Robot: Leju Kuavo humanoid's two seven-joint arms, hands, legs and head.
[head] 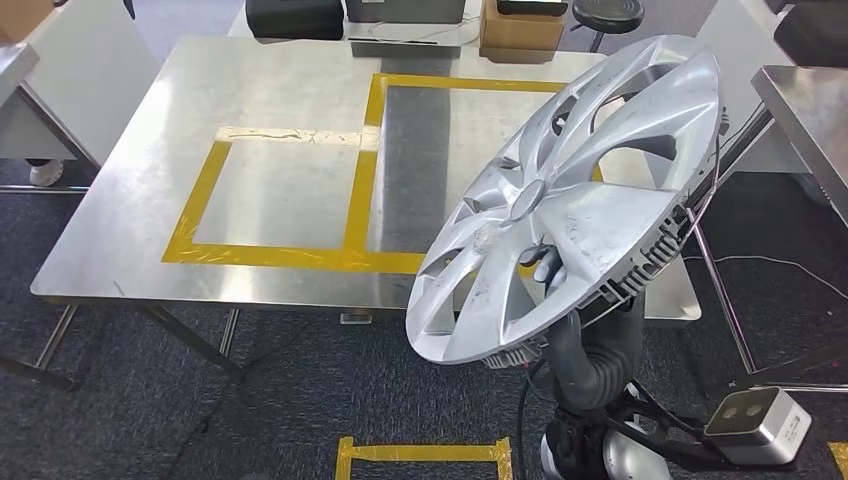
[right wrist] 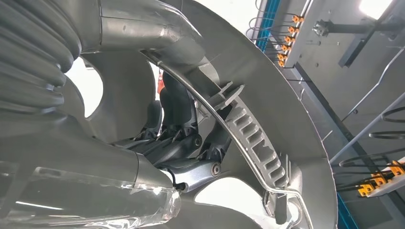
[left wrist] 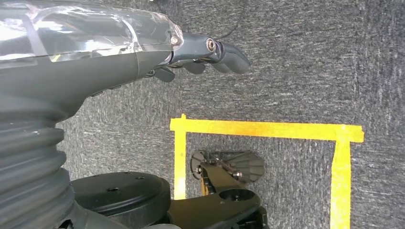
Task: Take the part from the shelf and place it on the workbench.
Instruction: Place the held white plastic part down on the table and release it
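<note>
A: Where's the hubcap at?

B: Up in the air, tilted, in front of the steel table's near right corner, over the carpet. The right hand grips it, fingers poking through a spoke gap around the rim.

A: And the left hand?

B: Hanging over the carpet near yellow floor tape. Fingers look curled in, holding nothing, though it's hard to tell from that angle.
</note>
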